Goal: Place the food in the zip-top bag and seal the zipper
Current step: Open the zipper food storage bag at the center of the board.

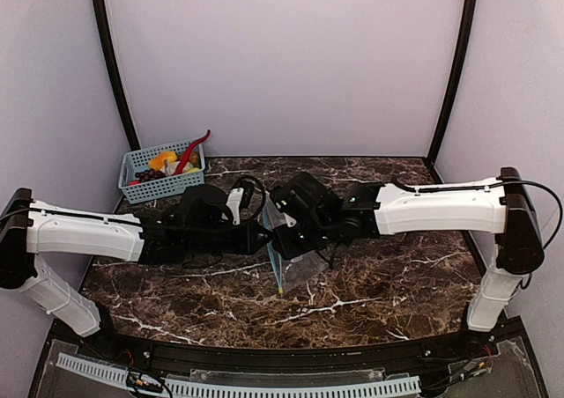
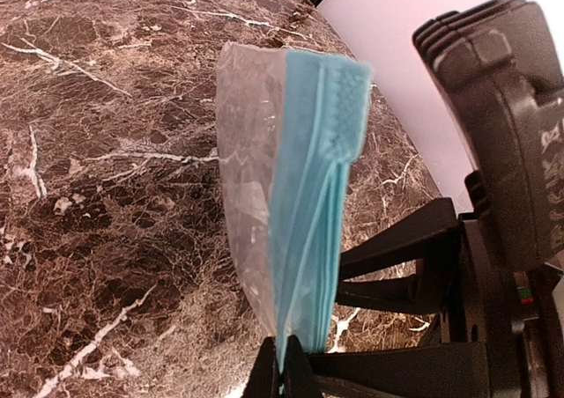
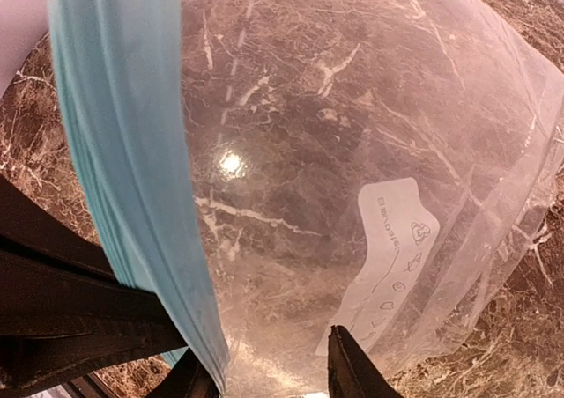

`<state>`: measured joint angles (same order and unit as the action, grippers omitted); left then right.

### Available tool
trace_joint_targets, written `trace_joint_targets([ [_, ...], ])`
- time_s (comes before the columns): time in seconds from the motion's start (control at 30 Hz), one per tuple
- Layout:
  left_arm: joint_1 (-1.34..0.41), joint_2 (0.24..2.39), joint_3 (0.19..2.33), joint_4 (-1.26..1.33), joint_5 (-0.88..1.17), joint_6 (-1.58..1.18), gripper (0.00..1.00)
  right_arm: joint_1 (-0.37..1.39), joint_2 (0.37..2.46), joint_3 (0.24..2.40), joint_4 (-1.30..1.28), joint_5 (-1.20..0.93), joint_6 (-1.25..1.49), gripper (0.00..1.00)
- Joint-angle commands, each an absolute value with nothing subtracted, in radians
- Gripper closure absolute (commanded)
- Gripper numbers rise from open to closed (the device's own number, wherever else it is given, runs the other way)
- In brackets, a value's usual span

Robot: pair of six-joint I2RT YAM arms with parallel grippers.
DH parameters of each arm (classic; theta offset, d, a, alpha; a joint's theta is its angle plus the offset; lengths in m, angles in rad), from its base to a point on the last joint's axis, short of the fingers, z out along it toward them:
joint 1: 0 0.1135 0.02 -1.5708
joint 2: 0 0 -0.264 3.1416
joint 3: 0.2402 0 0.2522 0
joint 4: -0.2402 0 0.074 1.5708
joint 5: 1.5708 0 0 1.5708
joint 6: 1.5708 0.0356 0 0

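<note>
The clear zip-top bag (image 1: 298, 268) hangs upright between my two grippers above the middle of the table, and no food shows inside it. Its teal-blue zipper (image 1: 276, 268) runs down its left edge. My left gripper (image 2: 282, 369) is shut on the middle of the zipper (image 2: 310, 195). My right gripper (image 3: 269, 376) is open, its fingers apart, with the zipper (image 3: 132, 151) by its left finger and the bag's clear wall (image 3: 352, 134) across the gap. The food lies in the basket: a purple grape bunch (image 1: 150, 176), a yellow piece (image 1: 162, 160) and a red piece (image 1: 192, 151).
The blue mesh basket (image 1: 163, 187) stands at the back left of the dark marble table (image 1: 388, 275). Black corner posts and pale walls close the back. The right gripper's black fingers (image 2: 397, 248) show close beside the bag in the left wrist view.
</note>
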<state>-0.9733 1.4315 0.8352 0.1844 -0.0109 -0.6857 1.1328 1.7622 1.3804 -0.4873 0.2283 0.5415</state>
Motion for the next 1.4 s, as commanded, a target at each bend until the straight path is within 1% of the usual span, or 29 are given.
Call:
trace_joint_targets([
  [0.0,-0.968,1.395,0.827,0.181,-0.006,-0.692,0.99,1.137,1.781,1.410,-0.479,0.247,0.555,0.63],
  [0.07,-0.968,1.394,0.827,0.181,-0.007,-0.691,0.99,1.137,1.782,1.411,-0.480,0.256,0.560,0.71],
  [0.1,-0.967,1.396,0.827,0.178,-0.006,-0.691,0.99,1.135,1.780,1.411,-0.482,0.261,0.561,0.76],
  [0.13,-0.966,1.396,0.828,0.174,-0.009,-0.690,0.99,1.134,1.777,1.413,-0.485,0.265,0.566,0.83],
  [0.2,-0.958,1.392,0.827,0.152,-0.014,-0.688,0.99,1.131,1.762,1.412,-0.495,0.269,0.574,0.94],
  [0.27,-0.943,1.379,0.821,0.118,-0.034,-0.684,0.99,1.125,1.743,1.407,-0.512,0.268,0.583,1.00],
  [0.37,-0.916,1.352,0.791,0.066,-0.067,-0.682,0.99,1.120,1.703,1.391,-0.534,0.268,0.590,1.00],
  [0.53,-0.868,1.313,0.752,0.048,-0.054,-0.683,0.99,1.111,1.640,1.382,-0.569,0.262,0.592,1.00],
  [0.6,-0.856,1.316,0.752,0.051,-0.030,-0.676,0.99,1.102,1.625,1.385,-0.574,0.245,0.591,1.00],
  [0.7,-0.848,1.329,0.770,0.057,0.056,-0.638,0.95,1.087,1.626,1.402,-0.584,0.216,0.587,1.00],
  [0.83,-0.842,1.355,0.817,0.060,0.180,-0.579,0.85,1.073,1.650,1.433,-0.609,0.181,0.583,1.00],
  [0.87,-0.842,1.355,0.820,0.066,0.217,-0.572,0.80,1.070,1.658,1.443,-0.619,0.177,0.583,1.00],
  [0.9,-0.841,1.354,0.827,0.069,0.233,-0.561,0.77,1.068,1.667,1.453,-0.630,0.178,0.583,1.00],
  [0.97,-0.836,1.344,0.834,0.073,0.275,-0.549,0.66,1.063,1.684,1.470,-0.656,0.194,0.585,1.00],
  [1.0,-0.833,1.339,0.836,0.072,0.307,-0.543,0.55,1.058,1.691,1.473,-0.665,0.200,0.585,1.00],
  [1.03,-0.825,1.328,0.841,0.069,0.324,-0.541,0.49,1.051,1.698,1.476,-0.672,0.203,0.585,1.00],
  [1.07,-0.820,1.321,0.844,0.057,0.361,-0.535,0.38,1.044,1.704,1.477,-0.678,0.201,0.588,1.00],
  [1.1,-0.808,1.305,0.851,0.049,0.378,-0.531,0.33,1.037,1.708,1.479,-0.683,0.198,0.589,1.00],
  [1.17,-0.787,1.278,0.872,-0.037,0.429,-0.511,0.20,1.027,1.712,1.485,-0.689,0.196,0.588,1.00],
  [1.23,-0.758,1.247,0.902,-0.127,0.472,-0.481,0.14,1.020,1.716,1.495,-0.695,0.197,0.584,1.00],
  [1.37,-0.646,1.211,0.994,-0.336,0.521,-0.406,0.08,1.007,1.732,1.520,-0.711,0.202,0.575,1.00],
])
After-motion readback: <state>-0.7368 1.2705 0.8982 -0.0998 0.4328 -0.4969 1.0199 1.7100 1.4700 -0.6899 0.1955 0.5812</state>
